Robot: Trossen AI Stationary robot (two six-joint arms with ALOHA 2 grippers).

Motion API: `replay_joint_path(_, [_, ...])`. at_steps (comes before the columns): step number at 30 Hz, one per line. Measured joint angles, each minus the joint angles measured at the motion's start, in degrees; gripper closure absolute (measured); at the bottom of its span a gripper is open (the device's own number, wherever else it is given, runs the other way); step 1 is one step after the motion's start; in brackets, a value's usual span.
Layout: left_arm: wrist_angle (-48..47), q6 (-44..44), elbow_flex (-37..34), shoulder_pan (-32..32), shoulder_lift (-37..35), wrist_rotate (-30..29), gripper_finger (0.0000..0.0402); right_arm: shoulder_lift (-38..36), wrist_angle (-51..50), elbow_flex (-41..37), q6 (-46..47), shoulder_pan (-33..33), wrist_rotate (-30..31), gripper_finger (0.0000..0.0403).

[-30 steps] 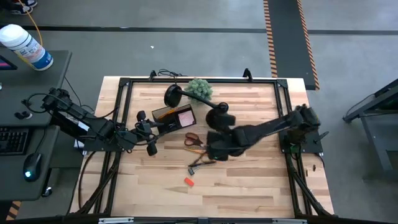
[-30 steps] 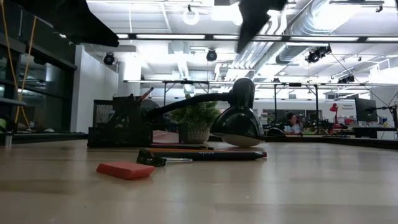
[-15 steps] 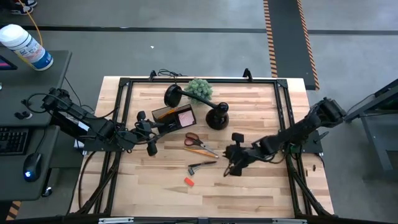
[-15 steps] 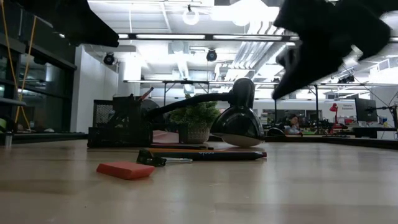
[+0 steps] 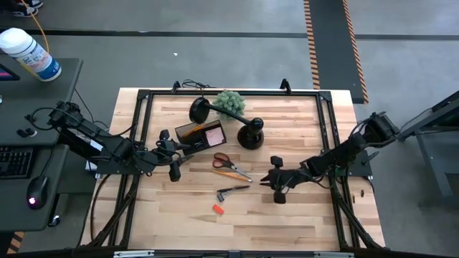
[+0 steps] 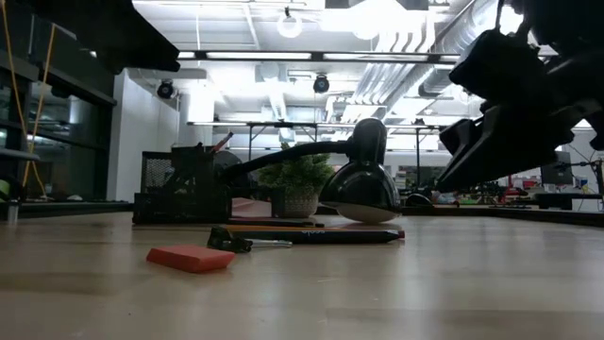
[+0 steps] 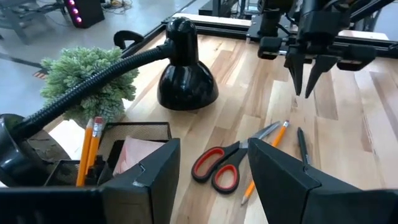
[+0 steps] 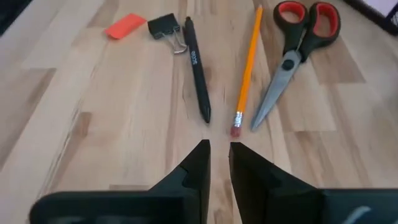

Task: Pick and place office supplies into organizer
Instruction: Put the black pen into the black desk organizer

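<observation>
Right tool point(image 5: 267, 181) lowered, slim orange pencil point(image 8: 247, 59)

The left arm reaches in from the left edge of the bench, held raised toward the middle. Its left hand point(image 5: 172, 159) has its two fingers point(image 7: 283, 180) about half open with nothing between them. The right arm comes in from the right side, bent at the elbow and angled down toward the bench centre. The right hand point(image 5: 275, 188) hangs above the bench surface, touching nothing, its fingers point(image 8: 252, 171) drawn close with only a narrow gap left between their tips, and it holds nothing.
</observation>
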Motion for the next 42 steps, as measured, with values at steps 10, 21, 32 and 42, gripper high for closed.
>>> replay_joint_path(10, [-0.03,0.02,0.0,0.0,0.0,-0.02,0.0222,8.16,5.42,2.45,-4.6,-0.03,-1.14,0.0327])
replay_joint_path(21, [-0.24,0.3,0.0,0.0,0.0,-0.02,0.0222,17.12,16.82,4.08,-6.24,-1.78,-3.26,0.0319])
replay_joint_path(32, [-0.24,0.28,0.0,0.0,0.0,-0.04,0.0222,20.45,21.76,4.11,-8.18,-3.15,-5.52,0.0308])
replay_joint_path(42, [-0.24,0.28,0.0,0.0,0.0,-0.04,0.0222,21.09,23.22,4.11,-8.57,-3.81,-5.48,0.0308])
